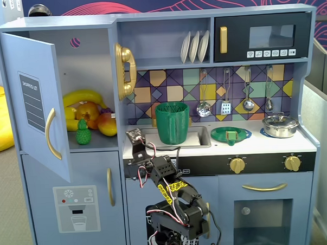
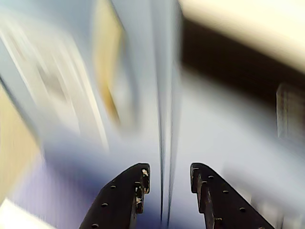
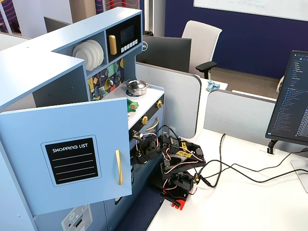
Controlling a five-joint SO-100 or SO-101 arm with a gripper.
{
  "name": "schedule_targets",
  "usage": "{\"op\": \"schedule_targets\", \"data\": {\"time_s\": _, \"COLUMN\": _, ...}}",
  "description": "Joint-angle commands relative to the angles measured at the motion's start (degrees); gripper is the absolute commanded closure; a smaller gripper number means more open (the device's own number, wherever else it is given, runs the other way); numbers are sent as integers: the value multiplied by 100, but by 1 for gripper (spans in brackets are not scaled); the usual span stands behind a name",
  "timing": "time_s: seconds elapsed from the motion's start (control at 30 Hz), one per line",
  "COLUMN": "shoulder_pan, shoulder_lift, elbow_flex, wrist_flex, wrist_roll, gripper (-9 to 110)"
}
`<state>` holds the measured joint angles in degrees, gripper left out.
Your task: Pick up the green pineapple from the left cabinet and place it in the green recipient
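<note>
Pale-blue toy-kitchen panels blur past in the wrist view, where the gripper (image 2: pixel 167 177) stands narrowly parted and empty; the green pineapple (image 1: pixel 83 133) sits in the left cabinet (image 1: pixel 85 77).

**Toy kitchen set up in an open-plan office**

The setting is an office. In a fixed view, grey desk partitions (image 3: pixel 180 91) divide white desks (image 3: pixel 250 197), a pale swivel chair (image 3: pixel 201 41) stands at the upper middle, a computer monitor (image 3: pixel 292 103) fills the right edge and a whiteboard (image 3: pixel 255 7) hangs on the dark-blue wall at the top. On the left of that frame stands a pale-blue play kitchen (image 3: pixel 43 62), a child's toy rather than real cabinetry.
</note>
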<state>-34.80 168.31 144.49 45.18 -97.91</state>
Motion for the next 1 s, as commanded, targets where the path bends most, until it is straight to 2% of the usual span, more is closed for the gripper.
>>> {"op": "schedule_targets", "data": {"time_s": 0.0, "shoulder_pan": -492, "shoulder_lift": -123, "elbow_flex": -527, "wrist_flex": -1063, "wrist_roll": -272, "gripper": 100}}
{"op": "schedule_targets", "data": {"time_s": 0.23, "shoulder_pan": -940, "shoulder_lift": -501, "elbow_flex": -642, "wrist_flex": -1872, "wrist_roll": -18, "gripper": 84}}
{"op": "schedule_targets", "data": {"time_s": 0.3, "shoulder_pan": -940, "shoulder_lift": -677, "elbow_flex": -510, "wrist_flex": -2479, "wrist_roll": 316, "gripper": 74}}
{"op": "schedule_targets", "data": {"time_s": 0.43, "shoulder_pan": -932, "shoulder_lift": -1125, "elbow_flex": -466, "wrist_flex": -3586, "wrist_roll": 448, "gripper": 63}}
{"op": "schedule_targets", "data": {"time_s": 0.57, "shoulder_pan": -958, "shoulder_lift": -1529, "elbow_flex": -677, "wrist_flex": -4157, "wrist_roll": 615, "gripper": 59}}
{"op": "schedule_targets", "data": {"time_s": 0.97, "shoulder_pan": -853, "shoulder_lift": -2725, "elbow_flex": -914, "wrist_flex": -5265, "wrist_roll": 527, "gripper": 58}}
